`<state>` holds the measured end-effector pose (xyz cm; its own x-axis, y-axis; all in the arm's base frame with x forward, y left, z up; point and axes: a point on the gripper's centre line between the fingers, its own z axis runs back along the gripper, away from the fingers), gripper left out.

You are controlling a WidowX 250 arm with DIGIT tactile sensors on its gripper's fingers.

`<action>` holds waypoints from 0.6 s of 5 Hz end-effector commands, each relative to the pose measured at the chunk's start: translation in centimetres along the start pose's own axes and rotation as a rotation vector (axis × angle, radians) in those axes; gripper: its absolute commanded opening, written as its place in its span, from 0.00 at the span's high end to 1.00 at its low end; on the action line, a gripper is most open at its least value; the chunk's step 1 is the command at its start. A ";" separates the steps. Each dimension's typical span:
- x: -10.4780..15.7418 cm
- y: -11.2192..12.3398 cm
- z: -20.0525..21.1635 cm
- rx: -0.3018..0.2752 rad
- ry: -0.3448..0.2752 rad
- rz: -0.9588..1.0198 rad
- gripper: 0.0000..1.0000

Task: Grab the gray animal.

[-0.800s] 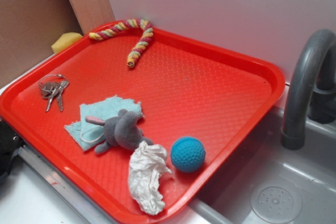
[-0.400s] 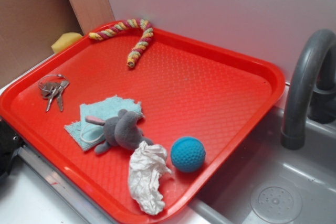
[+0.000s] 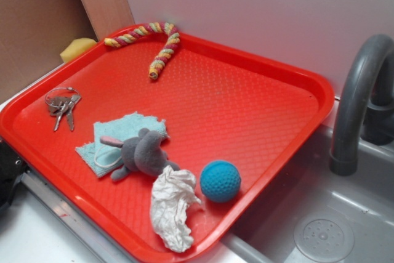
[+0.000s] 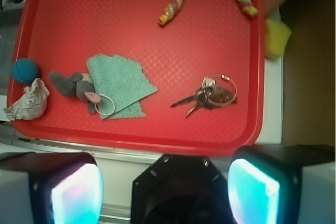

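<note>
The gray animal [image 3: 143,154] is a small plush mouse lying on its side on the red tray [image 3: 308,81], near the front edge. It rests partly on a light-blue cloth [image 3: 120,140]. From the wrist camera the gray animal [image 4: 73,85] appears at the tray's left, far ahead of my gripper [image 4: 164,190]. The gripper hangs outside the tray's near rim [image 4: 157,142], open, its two fingers wide apart with nothing between them. Only a black part of the arm [image 3: 7,173] shows at the exterior view's left edge.
A crumpled white tissue [image 3: 172,207] and a blue ball [image 3: 220,181] lie right beside the mouse. Keys [image 3: 61,106] sit at the tray's left, a striped rope [image 3: 157,47] at the back. A gray faucet [image 3: 360,97] and sink [image 3: 320,226] stand to the right.
</note>
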<state>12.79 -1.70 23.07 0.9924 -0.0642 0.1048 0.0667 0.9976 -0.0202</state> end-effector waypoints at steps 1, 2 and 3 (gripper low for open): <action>8.4 -3.6 -5.4 0.123 -0.024 -0.498 0.00; 8.9 -7.1 -7.7 0.086 -0.045 -0.745 0.00; 6.8 -10.5 -9.4 0.025 -0.029 -0.991 0.00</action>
<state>20.56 -11.81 13.98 0.4934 -0.8673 0.0660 0.8626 0.4977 0.0910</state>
